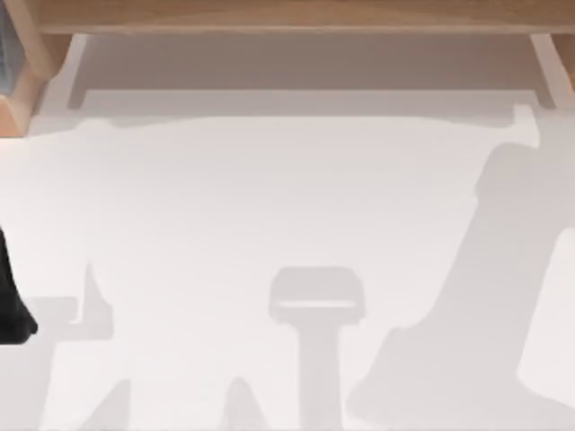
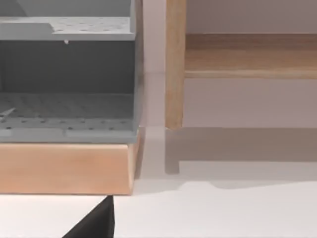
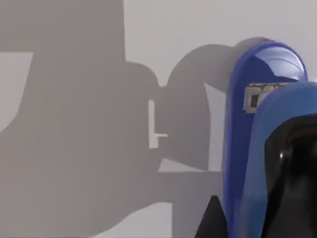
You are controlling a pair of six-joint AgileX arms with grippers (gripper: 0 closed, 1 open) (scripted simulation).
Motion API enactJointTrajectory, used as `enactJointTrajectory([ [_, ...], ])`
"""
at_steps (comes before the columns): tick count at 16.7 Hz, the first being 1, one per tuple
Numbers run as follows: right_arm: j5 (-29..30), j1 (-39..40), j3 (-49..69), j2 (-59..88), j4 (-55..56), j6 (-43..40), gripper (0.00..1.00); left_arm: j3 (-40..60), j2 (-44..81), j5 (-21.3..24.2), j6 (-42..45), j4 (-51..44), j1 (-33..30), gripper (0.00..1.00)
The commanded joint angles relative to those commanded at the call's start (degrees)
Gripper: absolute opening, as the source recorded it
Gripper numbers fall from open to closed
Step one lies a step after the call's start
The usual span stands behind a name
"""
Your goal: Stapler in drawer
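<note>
A glossy blue stapler (image 3: 257, 114) looms close in the right wrist view, above the white table and its own shadow. My right gripper (image 3: 255, 203) is shut on it, with one black finger (image 3: 297, 173) on one side and a dark fingertip (image 3: 214, 220) on the other. The grey drawer unit (image 2: 69, 109), with perforated trays, stands on a wooden base (image 2: 64, 166) in the left wrist view. One dark tip of my left gripper (image 2: 96, 223) shows just in front of that base. In the top view my left arm (image 1: 13, 310) sits at the table's left edge.
A wooden shelf (image 1: 287, 16) runs along the table's far side, with a wooden upright post (image 2: 175, 64) beside the drawer unit. Arm shadows fall across the white table (image 1: 225, 197).
</note>
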Motion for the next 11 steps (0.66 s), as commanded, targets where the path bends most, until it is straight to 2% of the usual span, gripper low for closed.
enactJointTrajectory([
  [5,0.0,0.0,0.0,0.0,0.0,0.0,0.98,0.0,0.0,0.0,0.0,0.0,0.0,1.0],
  [11,0.0,0.0,0.0,0.0,0.0,0.0,1.0,0.0,0.0,0.0,0.0,0.0,0.0,1.0],
])
